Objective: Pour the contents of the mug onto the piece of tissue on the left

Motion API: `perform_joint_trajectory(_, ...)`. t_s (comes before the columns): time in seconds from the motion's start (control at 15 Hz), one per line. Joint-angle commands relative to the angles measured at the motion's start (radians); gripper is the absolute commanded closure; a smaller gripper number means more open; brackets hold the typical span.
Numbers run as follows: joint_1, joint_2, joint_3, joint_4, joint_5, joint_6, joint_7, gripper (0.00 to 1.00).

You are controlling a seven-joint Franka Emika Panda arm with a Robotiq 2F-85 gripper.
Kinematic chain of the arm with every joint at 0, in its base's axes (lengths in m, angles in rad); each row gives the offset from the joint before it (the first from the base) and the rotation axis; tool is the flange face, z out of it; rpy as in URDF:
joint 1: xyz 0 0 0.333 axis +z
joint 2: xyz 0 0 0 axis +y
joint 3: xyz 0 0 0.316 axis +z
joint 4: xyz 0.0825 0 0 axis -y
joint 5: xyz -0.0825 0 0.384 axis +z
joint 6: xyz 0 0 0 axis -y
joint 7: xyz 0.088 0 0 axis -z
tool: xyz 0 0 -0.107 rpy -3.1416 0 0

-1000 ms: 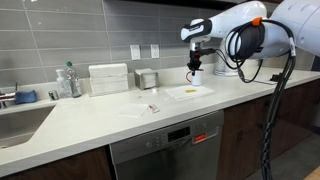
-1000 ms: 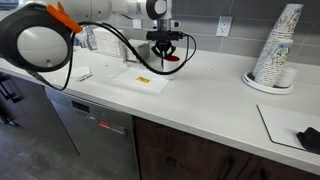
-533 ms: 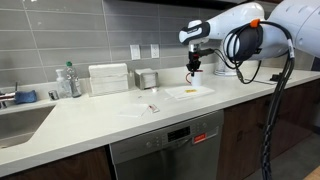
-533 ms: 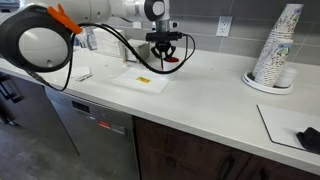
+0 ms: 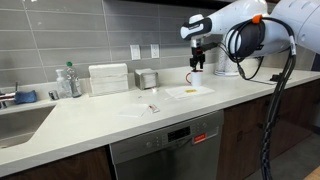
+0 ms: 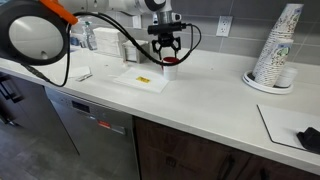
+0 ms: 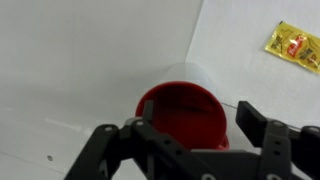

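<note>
The mug (image 7: 183,108), white outside and red inside, stands upright on the counter at the edge of the piece of tissue (image 7: 255,75). The contents (image 7: 293,45) lie on that sheet as a small yellow-orange sachet. In both exterior views the mug (image 5: 192,79) (image 6: 170,68) sits by the tissue (image 5: 188,92) (image 6: 143,80), with the yellow sachet (image 6: 142,80) on the paper. My gripper (image 7: 192,120) hangs open just above the mug, its fingers (image 7: 250,115) clear of the rim. From outside the gripper (image 5: 198,62) (image 6: 166,50) is raised over the mug.
A white ribbed box (image 5: 108,79), a metal canister (image 5: 147,78), a bottle (image 5: 72,82) and the sink (image 5: 20,120) lie further along the counter. A smaller sheet (image 5: 148,108) lies nearer the front edge. Stacked paper cups (image 6: 278,50) stand at the far end.
The jaws opened and let go of the mug, which now stands on the counter. The gripper has risen a little above it.
</note>
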Motion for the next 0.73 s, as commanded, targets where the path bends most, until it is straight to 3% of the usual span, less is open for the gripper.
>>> perform_joint_trajectory(0.0, -0.021, -0.064, -0.021, -0.032, -0.033, -0.09, -0.032, 0.0)
perform_joint_trajectory(0.2, -0.051, -0.105, 0.002, -0.036, 0.002, -0.164, -0.038, 0.0)
perform_joint_trajectory(0.67, -0.058, -0.097, 0.006, -0.003, -0.002, -0.153, -0.027, 0.0)
